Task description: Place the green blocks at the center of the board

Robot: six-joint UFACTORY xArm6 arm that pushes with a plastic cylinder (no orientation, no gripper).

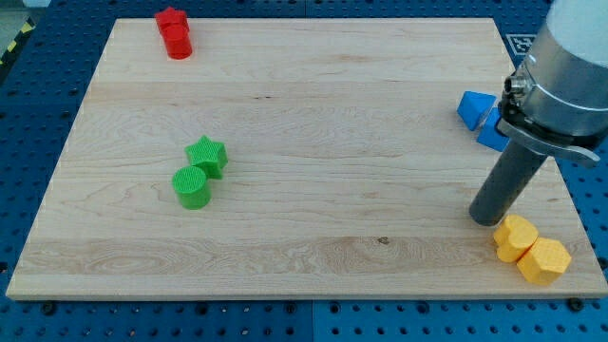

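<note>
A green star block (pixel 207 156) and a green round block (pixel 192 187) sit touching each other on the wooden board (pixel 304 114), left of its middle. My tip (pixel 487 218) rests on the board far to the view's right, just above and left of the yellow blocks. It is well apart from both green blocks.
Two yellow blocks (pixel 531 250) lie together at the bottom right corner. Blue blocks (pixel 478 116) lie at the right edge, partly hidden behind the arm. Two red blocks (pixel 175 33) sit at the top left, one a star, one round.
</note>
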